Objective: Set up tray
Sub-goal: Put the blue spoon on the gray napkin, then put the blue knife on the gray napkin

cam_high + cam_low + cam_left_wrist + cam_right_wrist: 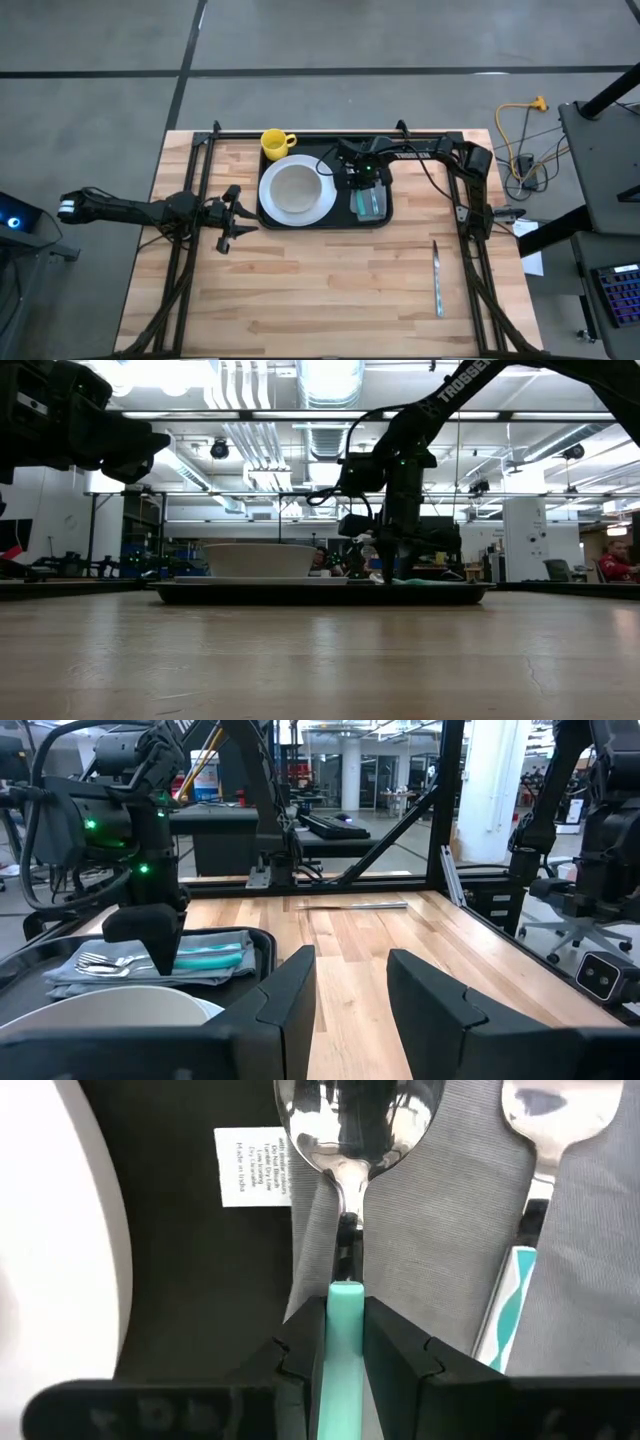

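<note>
On the left side of the pale wooden slat table (330, 280), the left gripper (232, 219) hovers just off the near left corner of the large flat black rectangular tray (325, 222), its two dark fingers (285, 1005) spread apart with nothing between them. The tray sits at the far middle of the table. A yellow ceramic mug (276, 143) stands at its far left corner, and a round white plate (297, 191) carrying a white bowl fills its left half. On its right half lies a grey folded cloth napkin (440, 1230) with a teal-handled fork (520, 1260). Over it, the right gripper (346, 1342) is clenched on the teal handle of a shiny metal spoon (350, 1140), whose bowl rests on the napkin's edge. Farther right, a steel table knife (437, 280) lies on bare wood, well apart.
</note>
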